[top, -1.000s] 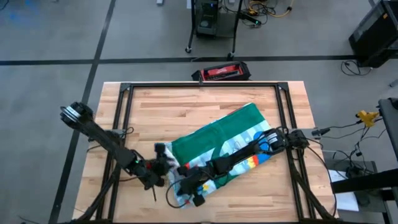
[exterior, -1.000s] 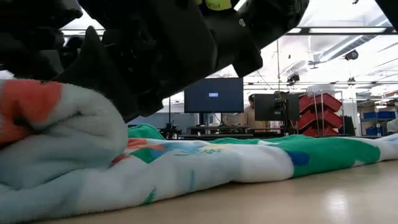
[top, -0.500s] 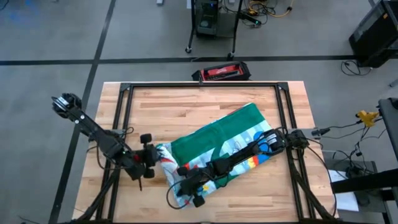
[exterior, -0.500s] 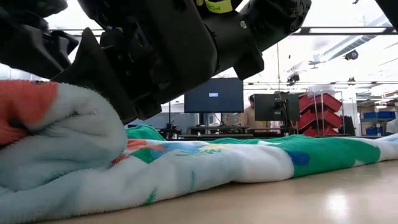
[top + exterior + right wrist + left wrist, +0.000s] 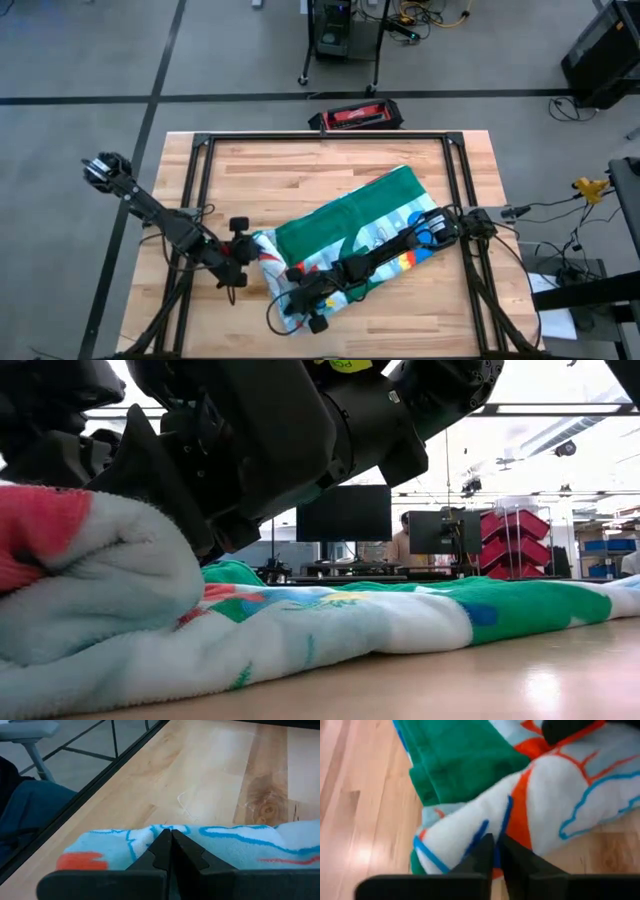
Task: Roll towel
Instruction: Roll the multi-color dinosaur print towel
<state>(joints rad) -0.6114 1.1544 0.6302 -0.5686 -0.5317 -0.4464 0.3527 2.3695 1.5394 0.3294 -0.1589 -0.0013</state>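
The towel [image 5: 350, 215], green with a pale dinosaur-printed face, lies slantwise on the wooden table, and its near-left end is rolled up [image 5: 100, 590]. My right gripper [image 5: 170, 836] reaches along the towel from the right and is shut, on top of the roll near its near end [image 5: 298, 302]. My left gripper [image 5: 495, 845] is shut and points at the roll's other end [image 5: 265, 248] from the table's left. Whether its tips touch the cloth I cannot tell. My right gripper rests its shut fingers on the top of the rolled end [image 5: 150, 832], slanting down from the table's right side and lying across the roll. The roll lies on the table under it, with the unrolled part of the towel spread flat behind it.
A black frame [image 5: 320, 137] runs around the tabletop. Bare wood [image 5: 290, 170] lies on the far side and to the left of the towel. A red and black case [image 5: 358, 116] sits on the floor beyond the far edge. Monitors and red bins [image 5: 510, 525] stand in the room.
My left gripper has drawn back from the roll's end toward the table's left edge and risen a little, turning as it went. The towel and my right gripper have stayed where they were.
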